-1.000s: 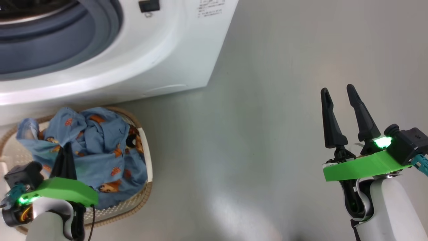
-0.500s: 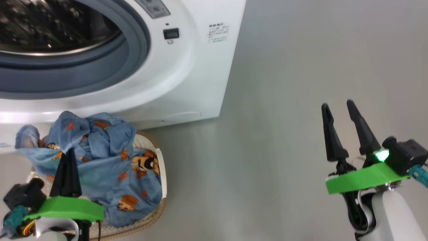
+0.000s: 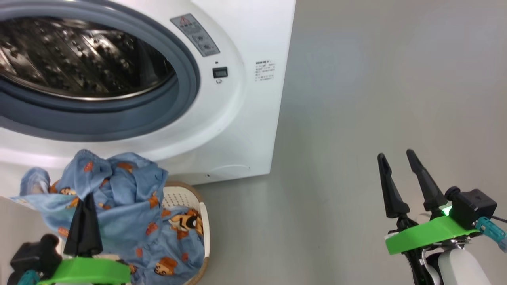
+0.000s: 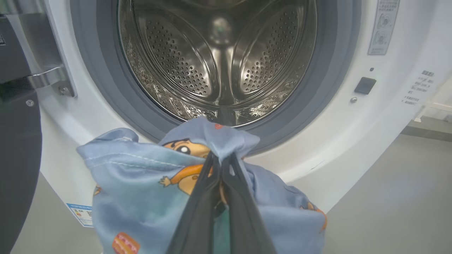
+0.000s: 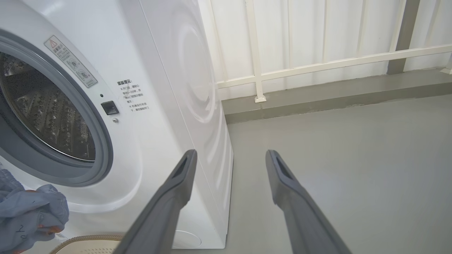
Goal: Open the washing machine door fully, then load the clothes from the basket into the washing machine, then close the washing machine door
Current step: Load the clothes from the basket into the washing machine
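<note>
Door [image 4: 17,148] open, off to one side of left claw [image 4: 221,157], so step one looks done. Left claw pinching clothes [image 4: 141,183], basket [image 3: 186,198] below, empty drum [image 4: 219,53] dead ahead. Right claw [image 3: 395,155] spread, holding nothing. Loading and closing yet to do.

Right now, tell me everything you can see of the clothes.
The clothes are soft, crumpled light blue fabric printed with orange-brown and black cartoon figures. The left gripper is shut on a bunched fold at the top, holding it up in front of the washing machine opening. The rest drapes down into the cream basket, spilling over its rim.
</note>
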